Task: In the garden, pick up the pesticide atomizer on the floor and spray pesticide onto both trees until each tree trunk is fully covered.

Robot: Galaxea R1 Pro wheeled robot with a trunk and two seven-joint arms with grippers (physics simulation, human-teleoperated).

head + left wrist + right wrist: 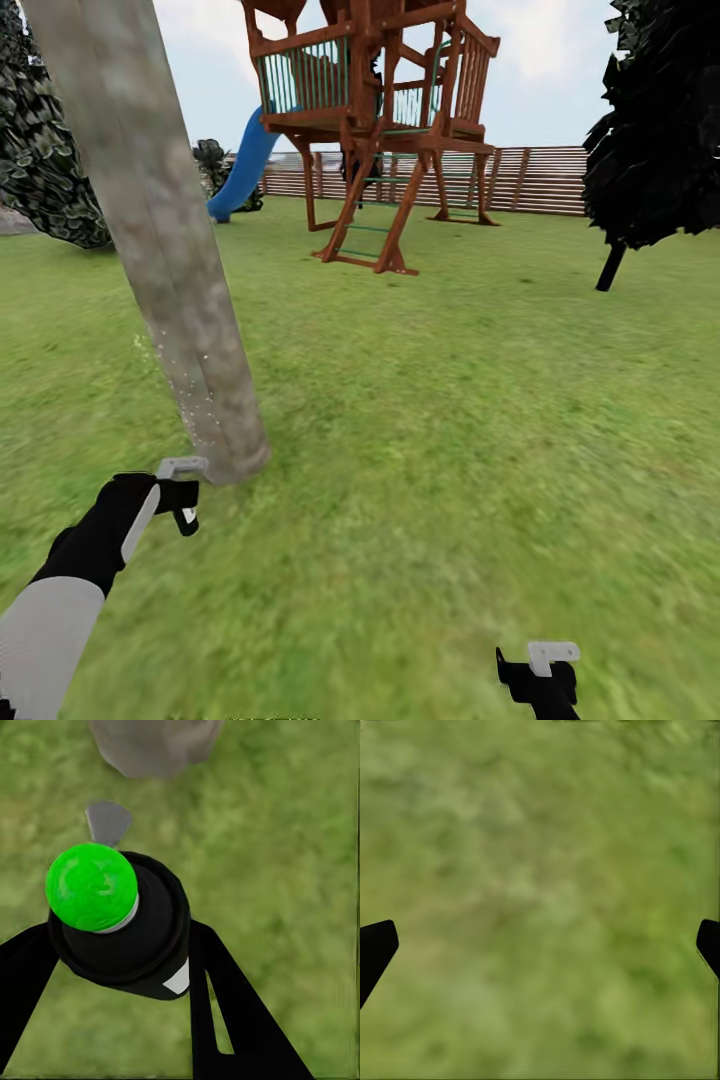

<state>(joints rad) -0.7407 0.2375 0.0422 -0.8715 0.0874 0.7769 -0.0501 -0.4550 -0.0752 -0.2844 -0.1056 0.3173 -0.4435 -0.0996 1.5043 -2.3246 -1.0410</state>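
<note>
A thick, smooth beige-grey tree trunk (pixel 165 260) rises from the grass at the left, with white specks on its lower part. Just in front of its base, my left gripper (pixel 180 497) is shut on the pesticide atomizer (pixel 183 468), whose light grey nozzle head points at the trunk. In the left wrist view the atomizer (pixel 124 937) shows a dark body with a round green top, held between the black fingers (pixel 225 1005), and the trunk base (pixel 154 746) lies just beyond. My right gripper (pixel 540 668) hangs low at the right. Its fingers (pixel 375 949) stand wide apart over bare grass.
A wooden play tower (pixel 380 120) with a blue slide (pixel 240 165) stands ahead, before a slatted fence (pixel 540 180). A black conifer (pixel 655 130) stands at the right and a dark bush (pixel 45 150) at the far left. Open lawn (pixel 470 400) lies between.
</note>
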